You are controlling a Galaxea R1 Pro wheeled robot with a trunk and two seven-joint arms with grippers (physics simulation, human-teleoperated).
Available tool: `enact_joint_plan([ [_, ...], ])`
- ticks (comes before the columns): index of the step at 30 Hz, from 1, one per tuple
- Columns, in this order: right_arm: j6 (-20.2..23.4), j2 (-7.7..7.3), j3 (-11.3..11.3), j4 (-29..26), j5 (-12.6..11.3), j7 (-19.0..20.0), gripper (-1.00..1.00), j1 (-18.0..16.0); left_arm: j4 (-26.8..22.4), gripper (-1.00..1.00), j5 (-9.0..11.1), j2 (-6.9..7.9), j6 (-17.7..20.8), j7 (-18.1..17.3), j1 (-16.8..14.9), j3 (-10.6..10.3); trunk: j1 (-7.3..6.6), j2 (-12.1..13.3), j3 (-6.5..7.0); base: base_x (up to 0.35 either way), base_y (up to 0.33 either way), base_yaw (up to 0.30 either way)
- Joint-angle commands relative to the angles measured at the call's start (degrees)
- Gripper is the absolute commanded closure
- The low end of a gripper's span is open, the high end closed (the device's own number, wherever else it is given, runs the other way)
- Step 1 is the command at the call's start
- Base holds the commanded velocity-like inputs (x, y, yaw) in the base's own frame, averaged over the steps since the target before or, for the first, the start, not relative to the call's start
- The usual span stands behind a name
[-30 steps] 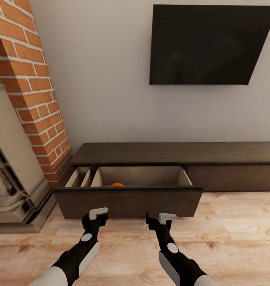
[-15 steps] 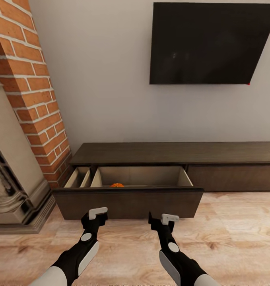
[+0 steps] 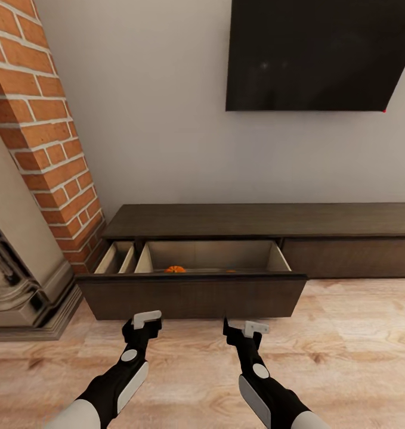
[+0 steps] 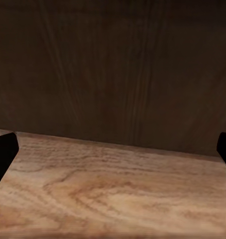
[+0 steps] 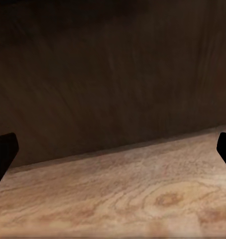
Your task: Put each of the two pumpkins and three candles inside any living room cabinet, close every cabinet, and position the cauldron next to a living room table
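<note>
Orange pumpkin (image 3: 175,269) half-hidden behind cabinet (image 3: 193,296) drawer front

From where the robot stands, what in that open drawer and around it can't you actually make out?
- Head view: the pumpkin shows as an orange sliver; the drawer front hides the rest and the drawer floor.
- Head view: a faint orange speck farther along, too small to name.
- Head view: the cabinet is cut off by the picture's edge.
- Wrist views: only fingertips at the edges; both face dark wood.
</note>
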Motion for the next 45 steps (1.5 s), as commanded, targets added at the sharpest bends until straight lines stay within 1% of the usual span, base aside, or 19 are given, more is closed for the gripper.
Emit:
enact_joint_plan([
  [1,-0.36,-0.05,0.48,0.02,-0.60,-0.33,-1.00,-0.07,0.02,-1.00,0.59,0.08,-0.36,0.43,-0.07,-0.46,-0.01,-0.02,-0.05,0.000,0.000,0.000],
  [2,-0.36,-0.05,0.48,0.02,-0.60,-0.33,-1.00,-0.07,0.01,-1.00,0.59,0.09,-0.36,0.44,-0.07,-0.46,-0.01,-0.02,-0.05,0.000,0.000,0.000],
  [11,-0.43,-0.05,0.48,0.01,-0.67,-0.36,-1.00,-0.07,-0.08,-1.00,0.55,0.13,-0.36,0.41,-0.07,-0.54,0.22,-0.14,-2.04,0.000,0.000,0.000],
  [21,-0.40,-0.05,0.48,0.03,-0.69,-0.38,-1.00,-0.07,0.01,-1.00,0.53,0.13,-0.36,0.51,-0.07,-0.62,0.22,-0.14,-2.04,0.007,0.000,0.000],
  [33,-0.37,-0.05,0.48,0.01,-0.69,-0.30,-1.00,-0.07,0.50,-1.00,0.52,0.13,-0.27,0.47,-0.07,-0.47,0.22,-0.14,-2.04,0.226,0.000,0.000],
  [45,-0.42,-0.05,0.48,0.01,-0.69,-0.30,-1.00,-0.07,0.44,-1.00,0.58,0.13,-0.27,0.47,-0.07,-0.45,0.22,-0.14,-2.04,0.157,0.011,0.000],
])
